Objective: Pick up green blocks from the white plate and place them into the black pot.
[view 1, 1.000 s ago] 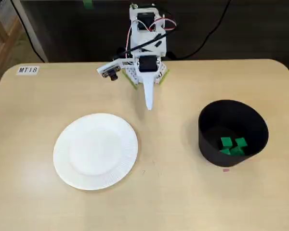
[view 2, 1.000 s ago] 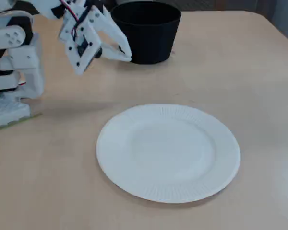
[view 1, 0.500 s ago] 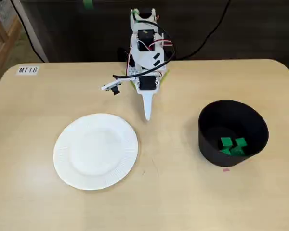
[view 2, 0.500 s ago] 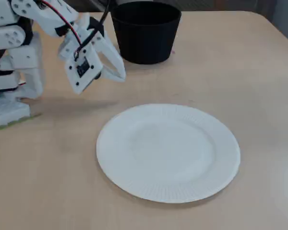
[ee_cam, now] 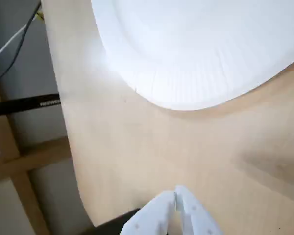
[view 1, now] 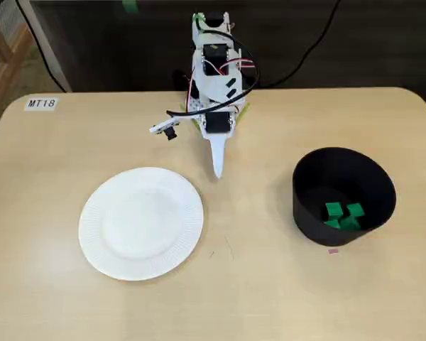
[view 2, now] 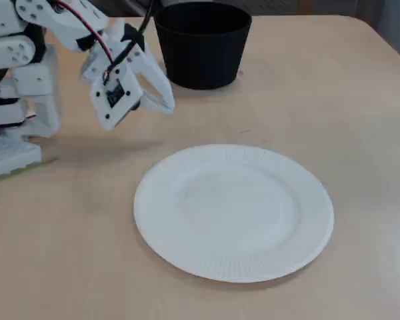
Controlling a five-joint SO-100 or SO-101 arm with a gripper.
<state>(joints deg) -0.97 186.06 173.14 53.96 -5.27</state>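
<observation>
Well, we're seeing the gripper (view 1: 217,169) pinched closed, carrying nothing, hovering between the plate (view 1: 140,222) and the pot (view 1: 304,212). The green blocks (view 1: 343,214) are sitting inside the pot and the plate is lying bare, so any grab at it is risking just shoving the plate.

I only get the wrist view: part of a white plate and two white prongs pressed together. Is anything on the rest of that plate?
Observer: No. Both fixed views show the whole plate, and it is bare.
Operator: So where are the things it should move?
Observer: The green blocks lie at the bottom of the black pot, right of the plate in a fixed view.
Operator: And where is my camera hanging?
Observer: With the gripper, above the table, over the gap between plate and pot.
</observation>
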